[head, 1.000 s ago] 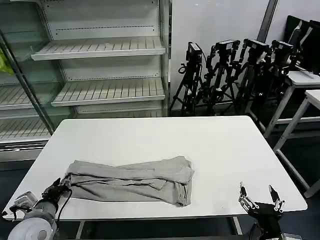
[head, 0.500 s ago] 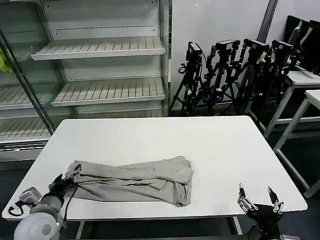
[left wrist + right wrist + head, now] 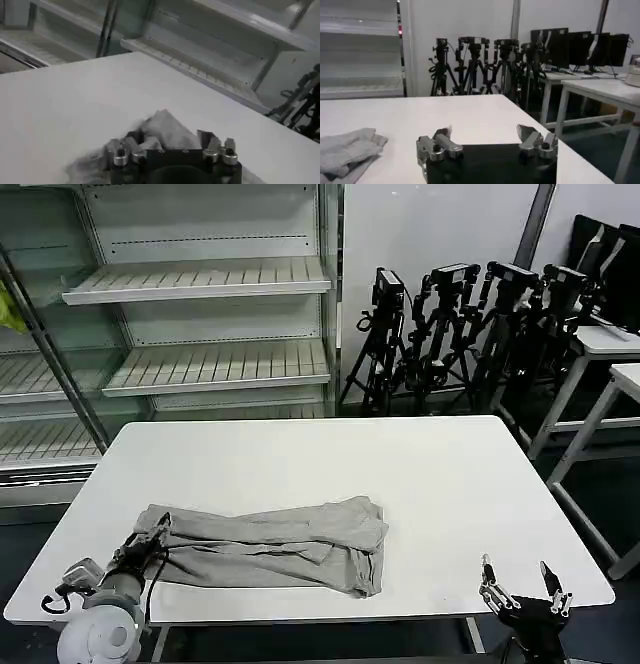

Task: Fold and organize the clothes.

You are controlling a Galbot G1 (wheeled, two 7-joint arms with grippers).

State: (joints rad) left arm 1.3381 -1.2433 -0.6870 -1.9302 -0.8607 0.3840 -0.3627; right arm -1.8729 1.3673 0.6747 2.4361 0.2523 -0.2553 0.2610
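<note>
**Left end effector pinches shirt end**

At the desk's (image 3: 300, 454) near edge, the left end effector (image 3: 146, 546) is pinching the left end of the T-shirt (image 3: 270, 544), lifting a small peak of cloth. The right end effector (image 3: 525, 592) hangs past the near right edge, fingers spread. The shirt lies bunched lengthwise across the desk's near half.

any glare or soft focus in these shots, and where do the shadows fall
Head view: even overhead light, the white table bright but not blown out, a thin shadow under the near edge of the T-shirt. Left wrist view: the left gripper close to the lens and soft, the bunched cloth too. Right wrist view: the right gripper fairly sharp, the tripods behind it clear.
</note>
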